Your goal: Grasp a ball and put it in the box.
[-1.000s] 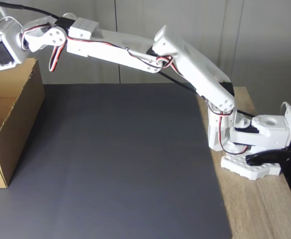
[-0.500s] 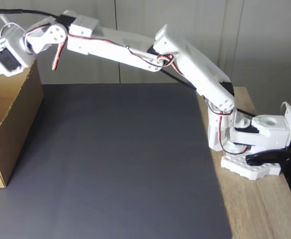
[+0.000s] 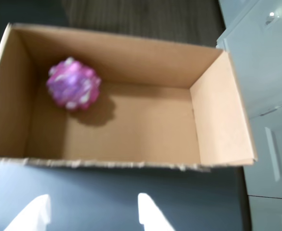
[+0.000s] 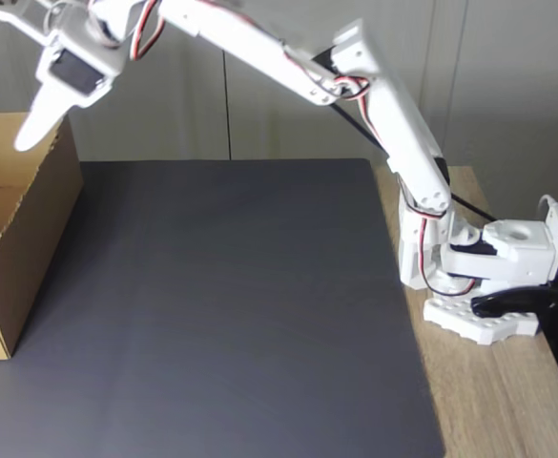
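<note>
Base: the arm's white base [image 4: 493,286] sat on the wooden table edge [image 4: 507,401] at the right of the fixed view, beside the dark mat [image 4: 231,305] (a black clamp showed at the base's foot).
Arm pose: from the base the white arm [image 4: 393,124] rose steeply, then reached up and left across the mat, red and black servo wires showing at its joints.
Gripper: the gripper [image 4: 32,134] hung high at the top left of the fixed view, pointing down and left above the box's near wall; in the wrist view its two white fingertips [image 3: 145,211] stood apart at the bottom edge with only mat between them, so the jaws were open and held nothing.
Box: the brown cardboard box [image 3: 218,120] lay open-topped on the mat; in the fixed view it sat at the left edge [image 4: 40,210].
Ball: the pink, purple and white knobbed ball [image 3: 73,83] rested on the box floor in the far left corner as the wrist view showed it, near the back wall.
Writing: none could be read on box, arm or mat.
</note>
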`<action>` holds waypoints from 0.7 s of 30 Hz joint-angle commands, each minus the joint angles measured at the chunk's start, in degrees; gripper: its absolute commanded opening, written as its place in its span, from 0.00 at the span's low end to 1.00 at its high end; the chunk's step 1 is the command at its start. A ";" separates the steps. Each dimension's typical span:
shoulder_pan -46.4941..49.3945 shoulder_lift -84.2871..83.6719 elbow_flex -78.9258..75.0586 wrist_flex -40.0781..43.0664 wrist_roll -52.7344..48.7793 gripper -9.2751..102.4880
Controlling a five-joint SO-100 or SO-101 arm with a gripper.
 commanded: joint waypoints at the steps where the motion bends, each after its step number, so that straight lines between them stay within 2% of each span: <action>1: -1.32 6.06 -2.64 3.08 1.32 0.29; 13: -1.14 14.50 -0.26 9.40 2.29 0.28; 17: 0.00 23.64 12.04 5.54 2.29 0.29; 21: -0.62 37.62 34.37 -4.04 1.85 0.29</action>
